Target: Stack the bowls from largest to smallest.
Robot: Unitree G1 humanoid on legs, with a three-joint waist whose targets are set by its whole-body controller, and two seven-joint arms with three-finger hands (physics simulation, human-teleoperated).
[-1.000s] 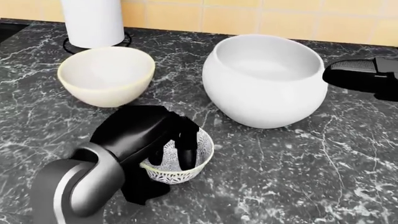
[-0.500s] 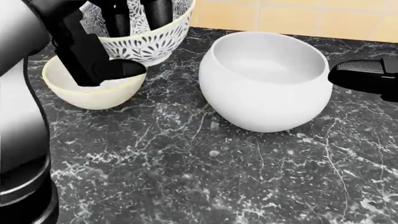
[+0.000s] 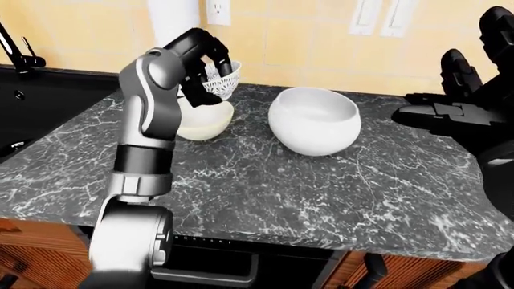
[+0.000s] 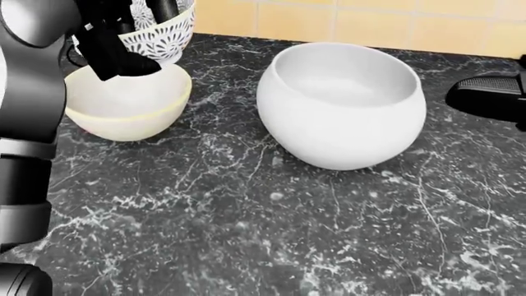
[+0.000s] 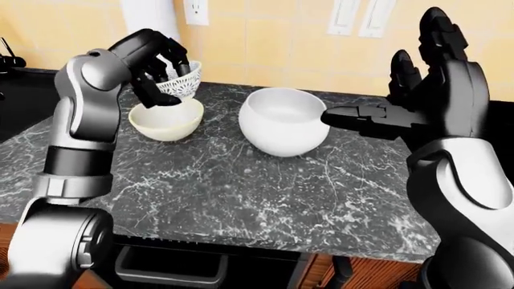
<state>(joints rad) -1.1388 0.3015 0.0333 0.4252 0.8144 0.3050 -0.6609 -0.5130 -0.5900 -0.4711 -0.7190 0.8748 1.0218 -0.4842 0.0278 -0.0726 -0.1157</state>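
My left hand (image 5: pixel 161 67) is shut on the small patterned bowl (image 5: pixel 183 81), fingers over its rim, and holds it in the air above the cream medium bowl (image 5: pixel 166 121), toward its far edge. The large white bowl (image 5: pixel 282 121) stands to the right of the cream one on the dark marble counter (image 5: pixel 241 186). In the head view the patterned bowl (image 4: pixel 160 31) is at the top left, over the cream bowl (image 4: pixel 127 102), with the white bowl (image 4: pixel 341 102) in the middle. My right hand (image 5: pixel 417 96) is open and empty, just right of the white bowl.
A white paper-towel roll (image 3: pixel 172 18) stands against the tiled wall behind the bowls. A black sink with a tap (image 3: pixel 20 48) lies to the left in the left-eye view. The counter's near edge (image 3: pixel 265 238) runs above drawers.
My left hand took the patterned bowl off the counter, raised it and carried it up-left over the cream bowl. The head view has shifted a little. The right hand stayed in place.
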